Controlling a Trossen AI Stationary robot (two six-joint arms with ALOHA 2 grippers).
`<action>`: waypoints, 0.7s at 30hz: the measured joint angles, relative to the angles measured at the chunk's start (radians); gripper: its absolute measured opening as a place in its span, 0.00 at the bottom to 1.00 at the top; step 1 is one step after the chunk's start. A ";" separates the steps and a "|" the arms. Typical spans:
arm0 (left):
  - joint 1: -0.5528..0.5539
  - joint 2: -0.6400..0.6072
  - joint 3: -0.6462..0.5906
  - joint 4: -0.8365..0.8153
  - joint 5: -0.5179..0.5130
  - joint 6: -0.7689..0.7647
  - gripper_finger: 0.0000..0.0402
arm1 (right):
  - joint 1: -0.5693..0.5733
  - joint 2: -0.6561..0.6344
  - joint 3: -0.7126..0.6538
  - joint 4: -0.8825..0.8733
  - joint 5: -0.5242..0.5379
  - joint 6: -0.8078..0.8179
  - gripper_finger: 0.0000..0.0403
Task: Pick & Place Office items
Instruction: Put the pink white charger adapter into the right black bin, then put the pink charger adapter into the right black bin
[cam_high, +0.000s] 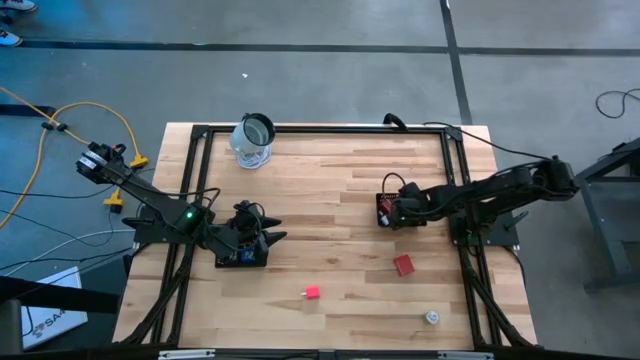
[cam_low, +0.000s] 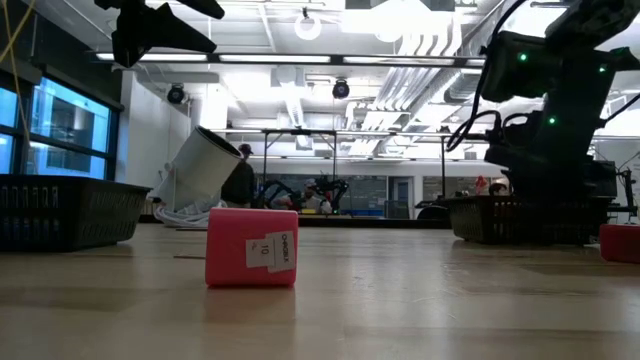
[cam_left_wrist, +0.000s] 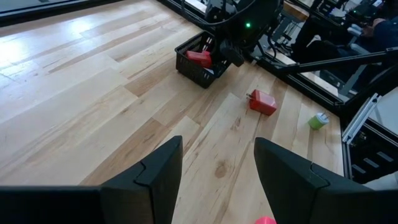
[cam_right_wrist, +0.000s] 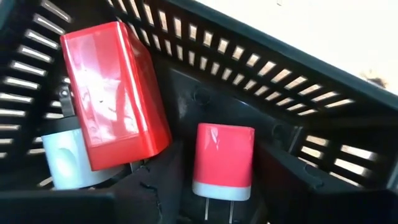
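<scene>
- The right gripper (cam_high: 388, 212) is lowered over a small black mesh tray (cam_high: 381, 203) right of the table's (cam_high: 330, 190) middle; its jaws are partly open.
- Inside that tray (cam_right_wrist: 261, 68), a large red block (cam_right_wrist: 115, 93) is seen leaning over a whitish piece (cam_right_wrist: 65, 158), with a smaller red charger (cam_right_wrist: 222, 162), white-based and pronged, just beside it.
- The left gripper (cam_high: 262, 238) is held above a second dark tray (cam_high: 240, 255) at the left side; its fingers (cam_left_wrist: 155, 177) are parted with nothing between them.
- A red block (cam_high: 403, 265) lies on the bare wood, near the right tray toward the front edge.
- A pink block (cam_high: 312, 293) sits farther front, near the centre; a small white label is seen on it (cam_low: 252, 247) in the low view.
- A small whitish round piece (cam_high: 432, 317) rests near the front right corner.
- A white cylinder rests tilted near the far edge, left of centre.
</scene>
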 joint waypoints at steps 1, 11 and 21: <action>0.000 0.000 0.000 0.000 0.000 0.000 0.48 | 0.000 -0.006 0.000 0.000 0.002 0.000 0.43; 0.000 0.000 0.000 0.000 0.000 0.000 0.48 | -0.003 -0.082 0.001 -0.020 0.032 -0.021 0.43; 0.000 0.000 0.000 0.000 0.000 0.000 0.48 | -0.019 -0.139 0.001 -0.039 0.034 -0.026 0.43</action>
